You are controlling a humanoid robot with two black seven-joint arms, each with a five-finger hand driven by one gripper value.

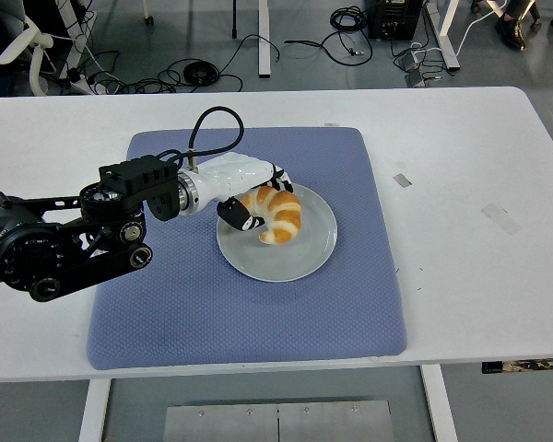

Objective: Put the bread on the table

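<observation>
A golden croissant [276, 215] is held just over the left part of a grey plate [300, 256] that sits on a blue mat [258, 304]. My left hand [249, 196], white with black fingertips, comes in from the left and its fingers are closed around the croissant's left end, thumb below and fingers above. The croissant looks slightly raised off the plate. The right arm is out of view.
The blue mat covers the middle of the white table [470, 221]. Small tape marks [402, 180] lie on the table to the right of the mat. Cables and table legs show on the floor beyond the far edge.
</observation>
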